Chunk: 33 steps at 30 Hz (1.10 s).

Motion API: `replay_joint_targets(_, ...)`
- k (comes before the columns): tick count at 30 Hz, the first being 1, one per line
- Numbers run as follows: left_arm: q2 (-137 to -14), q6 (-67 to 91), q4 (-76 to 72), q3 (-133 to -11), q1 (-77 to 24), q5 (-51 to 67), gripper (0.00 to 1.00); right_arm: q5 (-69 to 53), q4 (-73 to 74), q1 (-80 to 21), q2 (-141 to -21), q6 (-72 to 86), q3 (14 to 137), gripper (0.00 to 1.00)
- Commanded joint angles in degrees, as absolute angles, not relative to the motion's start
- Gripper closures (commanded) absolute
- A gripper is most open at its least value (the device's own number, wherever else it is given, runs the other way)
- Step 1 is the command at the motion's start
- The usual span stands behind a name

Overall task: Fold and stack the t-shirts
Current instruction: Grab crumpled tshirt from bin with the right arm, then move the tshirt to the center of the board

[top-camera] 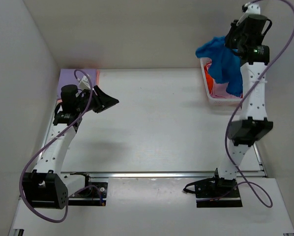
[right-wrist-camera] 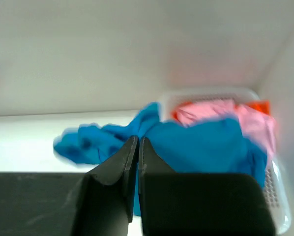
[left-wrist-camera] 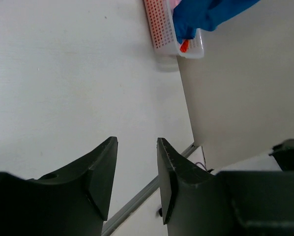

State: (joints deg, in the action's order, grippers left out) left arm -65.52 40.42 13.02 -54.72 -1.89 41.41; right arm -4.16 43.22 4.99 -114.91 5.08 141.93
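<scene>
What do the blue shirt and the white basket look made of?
Blue t-shirt: soft matte cloth, probably knit cotton; it hangs in limp, crumpled folds. Basket: white plastic, likely rigid; its wall is a regular grid of small holes.

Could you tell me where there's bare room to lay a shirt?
The middle of the table, between the left gripper and the basket, is bare. Crowded: far right under the blue t-shirt, far-left corner with the lavender t-shirt.

No text, label, brand or number can be read, nothing legible made out on the blue t-shirt (top-camera: 225, 69) hung from the right claw (right-wrist-camera: 138, 141), nor on the mesh basket (top-camera: 223, 102) beneath it
</scene>
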Motion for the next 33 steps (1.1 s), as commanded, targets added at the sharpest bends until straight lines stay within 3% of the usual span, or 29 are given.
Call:
replay_joint_targets(1,-63.8,41.1,10.7,-54.8,-4.3,41.9,0.51,-7.5,32.8,0.2,-97.3,4.5,133.4,1.00)
replay_joint_targets(3,-63.8,38.6,12.7,-57.5,-6.0,38.9,0.47,-8.8,30.3,-2.9,-91.2,5.6,121.5,1.00)
replay_joint_targets(9,-59.8,36.8,14.3,-60.4,-6.2,30.1,0.46,-10.6,32.5,-14.7,-85.5,7.5,109.1,1.00)
replay_joint_targets(13,-57.4,38.7,12.6,-58.3,-5.6,28.6,0.46,-19.7,36.2,-18.4,-94.4,9.7,109.7,1.00)
replay_joint_targets(16,-55.7,38.8,15.4,-57.0,-6.1,27.3,0.47,-26.7,47.3,-21.0,-107.6,7.7,120.7,1.00)
replay_joint_targets(18,-55.4,37.4,19.1,-57.4,-7.0,26.9,0.50,-28.2,53.4,-22.5,-114.9,7.6,131.4,0.89)
replay_joint_targets(20,-55.1,36.8,23.2,-57.4,-8.7,27.0,0.52,-26.7,51.1,-23.5,-116.5,9.0,130.3,0.60)
replay_joint_targets(22,-54.9,37.4,24.9,-56.4,-10.5,28.8,0.46,-20.8,52.3,-24.1,-118.5,10.1,134.5,0.49)
replay_joint_targets(27,-58.8,36.7,30.5,-55.5,-16.7,32.8,0.39,-9.8,56.3,-22.1,-116.7,12.6,131.4,0.46)
replay_joint_targets(31,-62.7,35.9,30.5,-56.0,-20.4,33.2,0.26,-7.1,45.6,-19.6,-103.9,15.6,108.9,0.46)
replay_joint_targets(33,-65.5,36.6,30.5,-56.1,-22.6,33.4,0.24,-8.6,41.3,-17.4,-97.2,18.0,98.5,0.46)
